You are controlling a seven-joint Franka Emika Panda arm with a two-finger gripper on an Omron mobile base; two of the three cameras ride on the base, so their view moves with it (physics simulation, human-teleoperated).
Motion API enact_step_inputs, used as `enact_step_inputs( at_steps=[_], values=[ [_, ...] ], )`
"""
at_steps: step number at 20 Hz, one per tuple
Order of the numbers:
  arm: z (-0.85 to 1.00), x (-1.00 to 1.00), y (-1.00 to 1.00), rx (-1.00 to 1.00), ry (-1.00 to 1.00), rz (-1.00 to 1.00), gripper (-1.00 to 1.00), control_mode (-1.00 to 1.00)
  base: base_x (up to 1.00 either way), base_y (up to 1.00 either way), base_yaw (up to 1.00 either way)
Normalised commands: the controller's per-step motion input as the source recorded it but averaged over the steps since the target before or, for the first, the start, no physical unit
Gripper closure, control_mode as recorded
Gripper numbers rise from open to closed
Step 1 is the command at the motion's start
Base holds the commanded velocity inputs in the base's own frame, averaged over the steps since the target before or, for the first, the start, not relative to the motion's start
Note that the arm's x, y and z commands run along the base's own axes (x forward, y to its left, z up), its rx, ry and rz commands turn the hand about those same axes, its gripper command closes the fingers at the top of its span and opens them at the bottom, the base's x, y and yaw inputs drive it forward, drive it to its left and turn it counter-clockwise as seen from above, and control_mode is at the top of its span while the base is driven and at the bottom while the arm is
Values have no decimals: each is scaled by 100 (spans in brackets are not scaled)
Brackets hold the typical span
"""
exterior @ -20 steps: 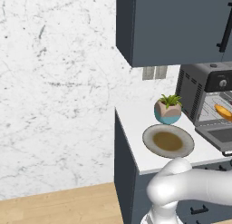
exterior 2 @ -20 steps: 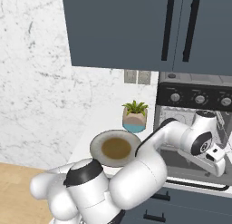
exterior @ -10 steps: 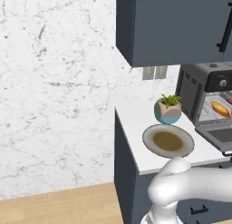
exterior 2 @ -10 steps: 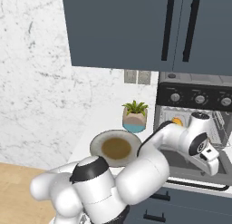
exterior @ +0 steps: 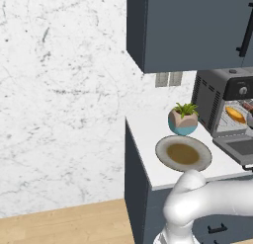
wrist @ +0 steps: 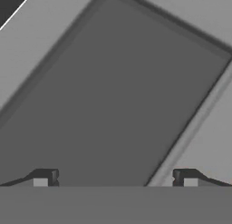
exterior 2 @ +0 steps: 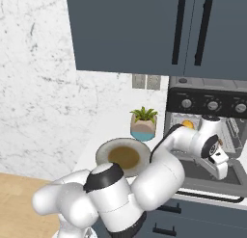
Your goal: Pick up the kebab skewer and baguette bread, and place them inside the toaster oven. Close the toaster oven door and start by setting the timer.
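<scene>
Hovering with jaws spread wide, gripper facing the lowered door of the toaster oven. Lying inside on the rack beyond it, baguette bread pointing diagonally, back-left to front-right.

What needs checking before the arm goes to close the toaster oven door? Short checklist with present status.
1. Baguette bread inside the toaster oven: ok, it lies on the rack.
2. Kebab skewer inside: ok, a reddish piece shows beside the loaf at the frame edge, though it is partly cut off.
3. Door state: not ok yet, it hangs dropped open and flat.
4. Tool free: ok, fingertips stand wide apart with nothing between them, facing the door's dark glass panel.
5. Plate emptied: ok, no food left on it.
6. Potted plant out of the door's swing: ok, it stands to the left of the oven.
</scene>
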Motion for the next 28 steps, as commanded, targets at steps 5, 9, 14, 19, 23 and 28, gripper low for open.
enact_step_inputs(
  at_steps=[5, 9, 14, 19, 23, 28],
  values=[
    [0, 31, 0, 4, 0, -13, -100, -100, 0, 0, 0],
    [0, 39, 2, 4, 0, -13, -100, -100, 0, 0, 0],
    [0, 26, 15, 3, -1, -13, -100, -100, 0, 0, 0],
    [0, 24, 23, 2, -1, -13, -100, -100, 0, 0, 0],
    [1, 16, 13, 2, 0, -10, -100, -100, 0, 0, 0],
    [9, -12, 2, 2, 0, -5, -100, -100, 0, 0, 0]
  ],
)
